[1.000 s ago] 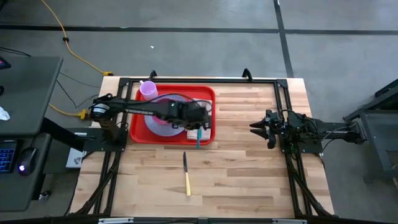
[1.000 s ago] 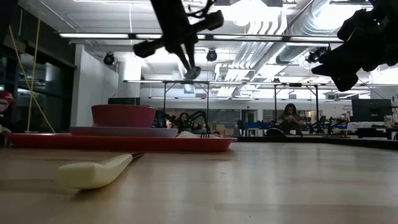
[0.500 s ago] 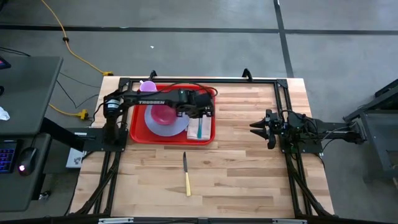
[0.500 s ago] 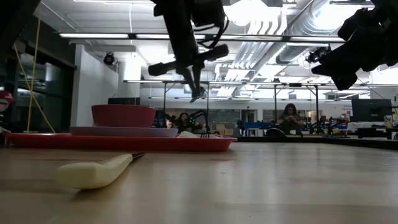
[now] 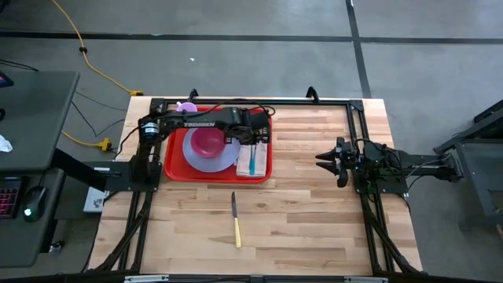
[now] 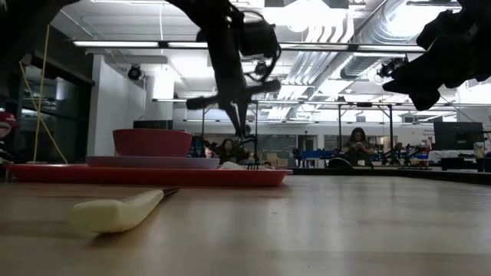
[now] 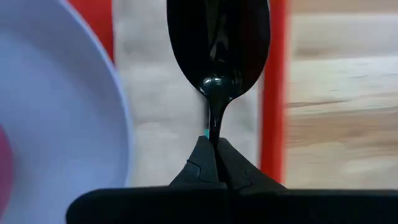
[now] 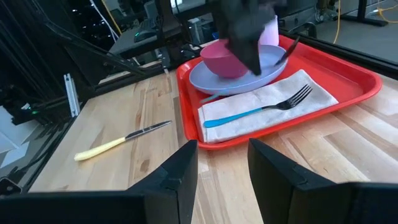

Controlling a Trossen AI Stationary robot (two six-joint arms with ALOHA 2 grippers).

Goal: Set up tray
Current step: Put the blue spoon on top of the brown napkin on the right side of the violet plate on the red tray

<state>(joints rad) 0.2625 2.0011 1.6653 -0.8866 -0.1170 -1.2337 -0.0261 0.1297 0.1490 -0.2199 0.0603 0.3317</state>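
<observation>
We are clenching our left gripper [image 7: 211, 155] on a black spoon [image 7: 217, 50], hovering over the red tray [image 5: 169, 161] at upper center. Our right gripper [image 5: 324, 159] is waiting, released, at right.

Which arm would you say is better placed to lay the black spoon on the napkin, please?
Left. The left gripper is shut on the spoon above the napkin in the tray; the right gripper waits open, well aside.

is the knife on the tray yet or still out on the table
Out. The yellow-handled table knife lies on the bare wooden table, in front of the large red plastic tray, apart from its rim.
</observation>
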